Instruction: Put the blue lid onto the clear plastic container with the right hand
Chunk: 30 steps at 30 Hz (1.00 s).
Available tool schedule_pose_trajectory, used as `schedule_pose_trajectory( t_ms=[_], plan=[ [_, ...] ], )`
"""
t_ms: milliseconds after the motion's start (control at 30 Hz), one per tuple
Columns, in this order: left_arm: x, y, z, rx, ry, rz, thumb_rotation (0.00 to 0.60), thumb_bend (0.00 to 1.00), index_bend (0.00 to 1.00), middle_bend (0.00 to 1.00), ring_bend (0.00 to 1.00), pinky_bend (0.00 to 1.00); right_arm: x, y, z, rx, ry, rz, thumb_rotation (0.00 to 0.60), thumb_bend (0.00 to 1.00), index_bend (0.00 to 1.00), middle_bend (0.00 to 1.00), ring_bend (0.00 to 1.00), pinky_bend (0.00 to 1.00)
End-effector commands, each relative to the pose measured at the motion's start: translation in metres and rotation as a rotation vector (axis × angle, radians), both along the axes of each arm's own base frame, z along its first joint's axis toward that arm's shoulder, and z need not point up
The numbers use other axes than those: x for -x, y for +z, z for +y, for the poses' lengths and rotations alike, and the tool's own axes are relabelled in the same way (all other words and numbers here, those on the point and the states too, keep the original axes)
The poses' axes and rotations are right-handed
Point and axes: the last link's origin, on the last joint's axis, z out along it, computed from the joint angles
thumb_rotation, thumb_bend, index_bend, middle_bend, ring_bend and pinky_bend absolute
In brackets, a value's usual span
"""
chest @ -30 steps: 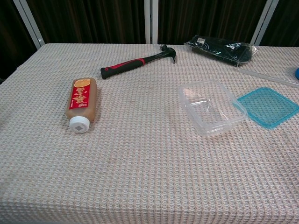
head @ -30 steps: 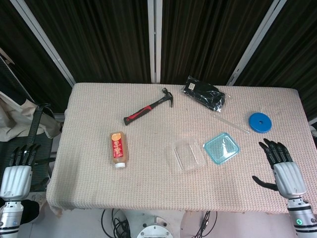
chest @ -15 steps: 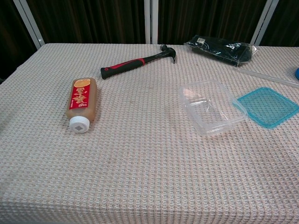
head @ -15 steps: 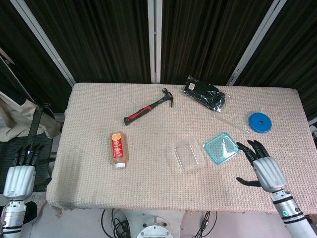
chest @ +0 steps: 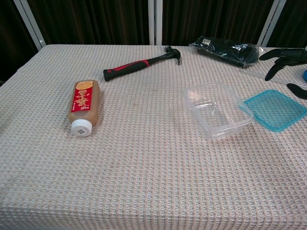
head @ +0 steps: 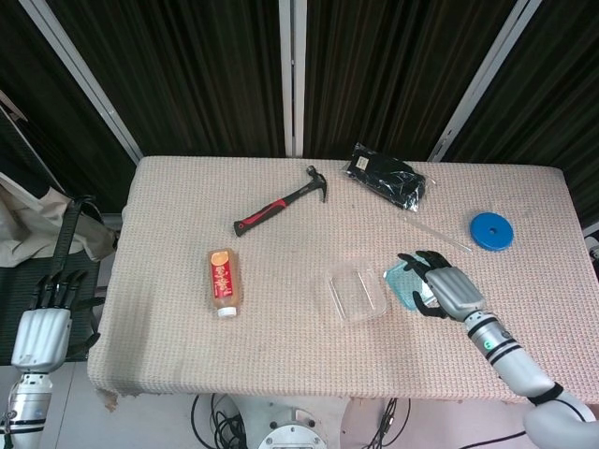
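— Over the table's [head: 187, 355] right half: what has just changed?

— Within the last second the right hand [head: 440, 285] has swept in from the table's right edge and now hovers above the blue lid [head: 404, 279], covering most of it in the head view. The chest view shows its dark fingers [chest: 278, 53] spread apart and raised clear of the lid, grasping nothing.

— And for the task?

— The reach looks nearly done; the grasp has not begun. The left hand [head: 42, 332] hangs off the table's left side, fingers extended, holding nothing.

— Where does the lid lie?

— Flat on the table, just beside the clear plastic container [head: 357, 293], at its 3 o'clock. Whether their rims touch cannot be told.

— Which way does it point?

— It is nearly square, so no long axis stands out. It sits turned like a diamond, one corner toward 12 o'clock. The container's long axis runs roughly from 11 to 5 o'clock, so the lid will probably need turning to match.
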Motion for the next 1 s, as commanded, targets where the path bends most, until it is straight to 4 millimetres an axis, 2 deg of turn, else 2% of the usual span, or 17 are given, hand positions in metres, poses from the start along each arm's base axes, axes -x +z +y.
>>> schedule_pose_trajectory(
  t_ms=[33,133,400,700,733,767,800,867,900,1000],
  plan=[
    [-0.001,-0.001,0.002,0.003,0.001,0.001,0.6,0.0,0.08,0.07,0.0,0.0,-0.012,-0.016,-0.022,-0.036,-0.001,0.006,0.6,0.67,0.0,0.22,0.0,0.0],
    [0.0,-0.001,0.003,0.008,0.009,0.004,0.6,0.0,0.08,0.07,0.0,0.0,-0.018,-0.027,-0.031,-0.058,0.002,0.011,0.6,0.71,0.0,0.22,0.0,0.0],
    [0.002,-0.002,0.005,0.011,0.022,0.005,0.6,0.0,0.08,0.07,0.0,0.0,-0.04,-0.054,-0.038,-0.118,0.043,0.018,0.6,0.71,0.0,0.22,0.0,0.0],
    [0.004,0.0,0.001,0.008,0.025,-0.002,0.6,0.0,0.08,0.07,0.0,0.0,-0.094,-0.09,-0.034,-0.207,0.189,0.006,0.6,0.7,0.0,0.22,0.0,0.0],
    [0.005,0.0,0.0,0.006,0.025,-0.004,0.6,0.0,0.08,0.07,0.0,0.0,-0.101,-0.092,-0.034,-0.205,0.211,0.005,0.6,0.62,0.0,0.21,0.0,0.0],
    [0.005,0.001,0.0,0.004,0.025,-0.004,0.6,0.0,0.08,0.07,0.0,0.0,-0.106,-0.093,-0.034,-0.195,0.229,0.008,0.6,0.49,0.0,0.19,0.0,0.0],
    [0.005,0.002,-0.001,0.002,0.025,-0.006,0.6,0.0,0.08,0.07,0.0,0.0,-0.109,-0.094,-0.033,-0.18,0.248,0.013,0.6,0.31,0.0,0.14,0.0,0.0],
    [0.006,0.003,-0.002,-0.003,0.026,-0.01,0.6,0.0,0.08,0.07,0.0,0.0,-0.117,-0.092,-0.029,-0.121,0.298,0.022,0.6,0.11,0.0,0.05,0.0,0.0],
    [0.007,0.003,-0.003,-0.004,0.028,-0.012,0.6,0.0,0.08,0.07,0.0,0.0,-0.119,-0.091,-0.026,-0.085,0.326,0.03,0.6,0.04,0.0,0.01,0.0,0.0],
    [0.009,0.003,-0.005,-0.003,0.035,-0.017,0.6,0.0,0.08,0.07,0.0,0.0,-0.122,-0.093,-0.002,-0.028,0.394,0.043,0.6,0.0,0.0,0.0,0.0,0.0]
  ],
)
